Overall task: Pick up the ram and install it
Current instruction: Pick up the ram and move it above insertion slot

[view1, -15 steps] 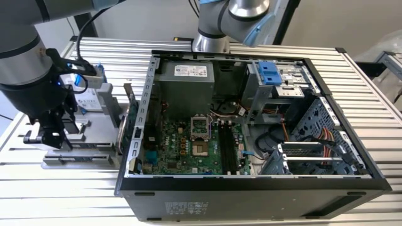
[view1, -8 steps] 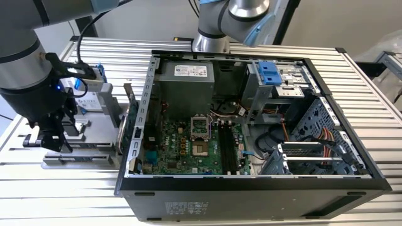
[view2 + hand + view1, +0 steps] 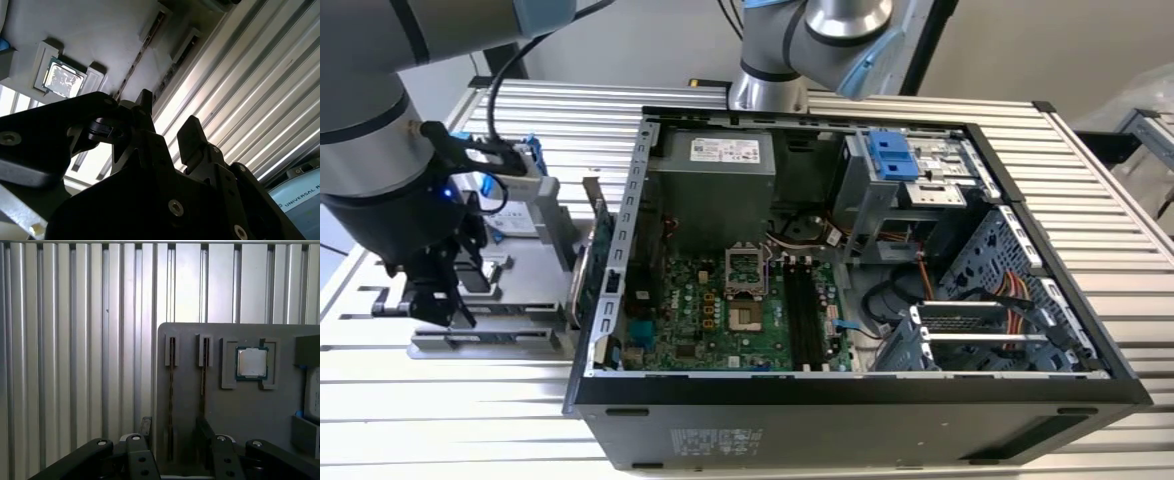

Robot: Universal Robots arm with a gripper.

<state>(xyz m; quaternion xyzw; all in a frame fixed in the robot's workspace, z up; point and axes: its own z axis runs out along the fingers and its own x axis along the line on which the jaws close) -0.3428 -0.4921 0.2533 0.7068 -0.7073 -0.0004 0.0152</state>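
Grey arm (image 3: 360,110) bears pale blue caps (image 3: 542,12) and black, screw-studded pincer (image 3: 174,427).

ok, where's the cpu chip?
In both wrist views the cpu chip sits in a pocket of the grey tray beside two narrow slots, at the exterior view's left of the computer case.

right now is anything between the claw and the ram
Nothing visible does. In the first wrist view the open claw is right over the ram, which stands on edge in its slot in the tray, with one finger to each side.
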